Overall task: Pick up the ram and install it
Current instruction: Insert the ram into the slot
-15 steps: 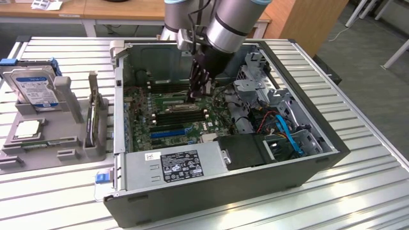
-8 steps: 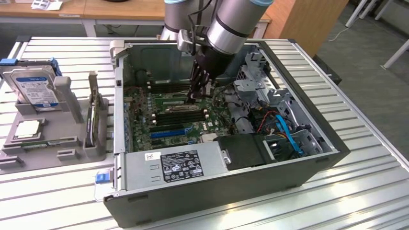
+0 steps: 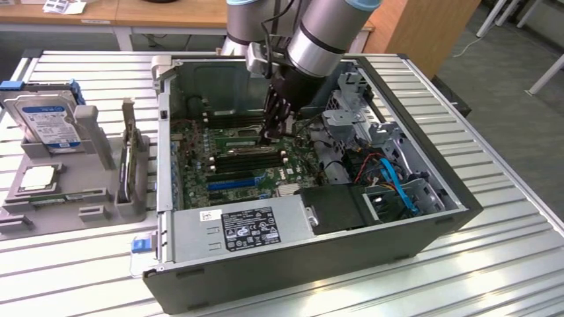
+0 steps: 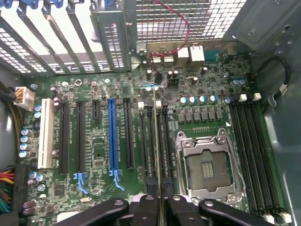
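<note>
In the wrist view the ram appears edge-on as a thin pale strip, and my gripper is shut on it with its black fingers on either side. The stick hangs just above the black memory slots beside the CPU socket; whether it touches a slot I cannot tell. In the exterior view the gripper reaches down into the open computer case, over the green motherboard.
A long blue expansion slot and more black memory slots flank the socket. The power supply and blue cables crowd the case's near end. A grey fixture holding a hard drive stands at the exterior view's left.
</note>
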Tool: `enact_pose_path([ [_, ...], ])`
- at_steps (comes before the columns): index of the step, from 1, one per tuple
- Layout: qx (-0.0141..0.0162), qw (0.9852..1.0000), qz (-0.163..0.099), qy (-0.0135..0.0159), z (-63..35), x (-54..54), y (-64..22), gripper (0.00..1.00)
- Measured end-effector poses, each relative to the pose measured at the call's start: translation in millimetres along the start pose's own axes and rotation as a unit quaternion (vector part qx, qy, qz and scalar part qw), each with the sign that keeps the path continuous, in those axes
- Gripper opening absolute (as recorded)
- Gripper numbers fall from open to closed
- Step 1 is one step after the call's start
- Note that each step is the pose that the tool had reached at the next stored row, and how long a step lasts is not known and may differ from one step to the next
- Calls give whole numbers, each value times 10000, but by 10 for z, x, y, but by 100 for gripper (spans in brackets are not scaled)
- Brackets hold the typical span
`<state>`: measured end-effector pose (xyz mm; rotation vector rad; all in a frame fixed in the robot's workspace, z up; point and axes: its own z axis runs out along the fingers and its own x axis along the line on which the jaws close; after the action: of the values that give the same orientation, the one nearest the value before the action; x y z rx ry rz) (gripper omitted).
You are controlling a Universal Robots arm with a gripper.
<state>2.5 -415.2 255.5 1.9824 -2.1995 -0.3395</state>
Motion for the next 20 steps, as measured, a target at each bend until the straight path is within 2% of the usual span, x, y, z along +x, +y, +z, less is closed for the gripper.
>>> enact_pose_path([
  [2, 0, 10000, 0, -2, 6, 0, -2, 14],
  [20, 0, 10000, 0, 0, 319, 11, -91, 14],
])
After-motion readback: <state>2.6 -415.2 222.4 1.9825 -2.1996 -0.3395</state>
